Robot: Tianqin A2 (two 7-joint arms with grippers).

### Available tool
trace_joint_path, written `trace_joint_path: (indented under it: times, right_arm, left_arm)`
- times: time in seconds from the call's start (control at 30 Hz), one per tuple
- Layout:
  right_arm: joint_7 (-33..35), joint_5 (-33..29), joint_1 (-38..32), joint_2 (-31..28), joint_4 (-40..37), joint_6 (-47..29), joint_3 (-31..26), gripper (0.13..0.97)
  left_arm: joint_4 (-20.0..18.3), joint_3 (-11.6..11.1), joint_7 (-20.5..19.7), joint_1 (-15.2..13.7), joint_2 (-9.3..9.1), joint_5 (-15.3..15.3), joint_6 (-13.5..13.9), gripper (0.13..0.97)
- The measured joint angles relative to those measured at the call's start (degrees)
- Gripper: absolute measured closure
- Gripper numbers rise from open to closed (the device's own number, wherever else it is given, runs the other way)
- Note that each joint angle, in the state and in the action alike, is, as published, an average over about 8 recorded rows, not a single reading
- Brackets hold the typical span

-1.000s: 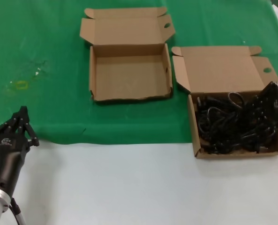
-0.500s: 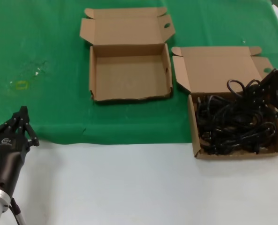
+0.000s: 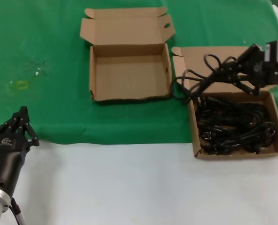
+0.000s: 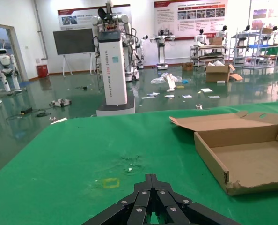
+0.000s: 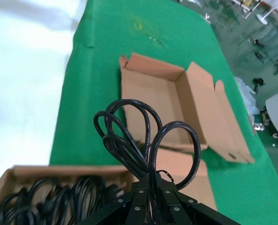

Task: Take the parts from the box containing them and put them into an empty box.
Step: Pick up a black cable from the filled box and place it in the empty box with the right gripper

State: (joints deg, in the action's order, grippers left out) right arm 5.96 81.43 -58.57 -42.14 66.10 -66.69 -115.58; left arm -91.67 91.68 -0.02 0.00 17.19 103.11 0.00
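The box containing the parts [image 3: 195,140] sits at the right, with several black cords [image 3: 235,126] lying in it. My right gripper [image 3: 245,58] is shut on one bunch of cords [image 3: 209,72] and holds it in the air over this box's lid panel, with the loops trailing toward the empty box [image 3: 93,75]. In the right wrist view the held loops [image 5: 143,136] fan out from my right gripper [image 5: 150,182], with the empty box [image 5: 153,108] beyond. My left gripper [image 3: 23,117] is shut and empty, parked at the front left; the left wrist view [image 4: 151,177] shows it too.
Both boxes stand on a green cloth [image 3: 45,37] that ends at a white table strip [image 3: 129,183] in front. A small yellow mark [image 3: 21,85] lies on the cloth at the left. The empty box's near corner [image 4: 228,180] shows in the left wrist view.
My right gripper has risen and moved back and leftward, lifting a bunch of cords out of the right box. The left arm has not moved.
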Motion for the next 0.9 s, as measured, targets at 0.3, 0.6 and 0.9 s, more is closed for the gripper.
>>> trace_joint_path:
  times: [0.3, 0.6, 0.9]
  right_arm:
    - [3.05, -0.4, -2.91, 7.58, -6.14, 3.64, -1.71, 0.923]
    - [9.85, -0.07, -4.64, 16.72, -16.37, 9.06, -3.03, 0.923]
    - [20.15, 1.75, -8.89, 26.36, -31.86, 15.0, -2.07, 0.923]
  left_arm:
    - [0.0, 0.0, 0.0, 0.0, 0.0, 0.0, 0.0, 0.953]
    - [0.0, 0.0, 0.0, 0.0, 0.0, 0.0, 0.0, 0.953]
    - [0.0, 0.0, 0.0, 0.0, 0.0, 0.0, 0.0, 0.953]
